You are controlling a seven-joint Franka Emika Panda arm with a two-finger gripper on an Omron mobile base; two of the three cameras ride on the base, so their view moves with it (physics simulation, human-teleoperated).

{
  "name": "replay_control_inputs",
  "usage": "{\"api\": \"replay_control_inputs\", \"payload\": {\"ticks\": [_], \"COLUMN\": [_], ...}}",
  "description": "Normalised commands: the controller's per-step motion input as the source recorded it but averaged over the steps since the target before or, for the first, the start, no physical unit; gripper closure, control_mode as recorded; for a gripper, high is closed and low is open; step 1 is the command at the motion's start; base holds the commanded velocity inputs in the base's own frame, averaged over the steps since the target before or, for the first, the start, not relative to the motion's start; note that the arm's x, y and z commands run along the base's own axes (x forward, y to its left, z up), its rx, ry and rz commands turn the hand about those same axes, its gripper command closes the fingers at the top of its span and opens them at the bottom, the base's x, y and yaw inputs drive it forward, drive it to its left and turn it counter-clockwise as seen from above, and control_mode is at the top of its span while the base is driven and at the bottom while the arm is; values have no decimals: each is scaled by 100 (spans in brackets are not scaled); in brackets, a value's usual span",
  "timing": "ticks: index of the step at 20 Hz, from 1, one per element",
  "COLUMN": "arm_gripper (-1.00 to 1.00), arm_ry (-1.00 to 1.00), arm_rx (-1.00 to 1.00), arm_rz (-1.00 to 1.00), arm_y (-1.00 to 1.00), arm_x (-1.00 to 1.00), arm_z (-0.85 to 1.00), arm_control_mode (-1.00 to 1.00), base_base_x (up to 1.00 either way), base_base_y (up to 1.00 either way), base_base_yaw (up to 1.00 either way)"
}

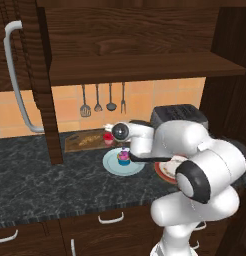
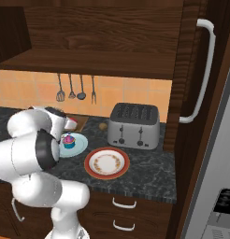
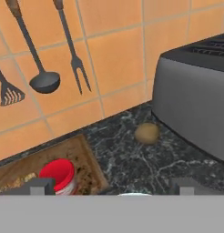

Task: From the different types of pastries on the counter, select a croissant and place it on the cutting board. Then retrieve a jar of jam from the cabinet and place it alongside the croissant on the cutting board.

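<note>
1. Jam jar [image 1: 108,137] stands on the right end of the board [image 1: 75,142], by the counter's [image 1: 40,175] back edge; the croissant [image 1: 86,141] lies left of it. The gripper [image 1: 108,128] hangs just above the jar, apart from it.
2. Right base view: the cupcake [image 2: 68,140] sits on a blue plate [image 2: 78,145]; the arm hides most of the board.
3. Hand view: the jar [image 3: 59,175] stands just beside the left fingertip [image 3: 40,185], on the board's right corner; jaws spread wide, released, gripping nothing. A brown lump [image 3: 147,133] lies near the toaster [image 3: 196,91].
</note>
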Motion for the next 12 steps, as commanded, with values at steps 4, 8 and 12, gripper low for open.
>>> {"api": "replay_control_inputs", "payload": {"ticks": [4,8,12], "arm_gripper": [-100,-100,-100], "arm_ry": [10,5,5], "arm_rx": [1,2,2], "arm_rz": [0,0,0], "arm_y": [-73,-77,-72], "arm_x": [-72,-84,-80], "arm_z": [45,49,52], "arm_control_mode": [-100,-100,-100], "base_base_x": [0,0,0], "base_base_y": [0,0,0], "base_base_yaw": [0,0,0]}}
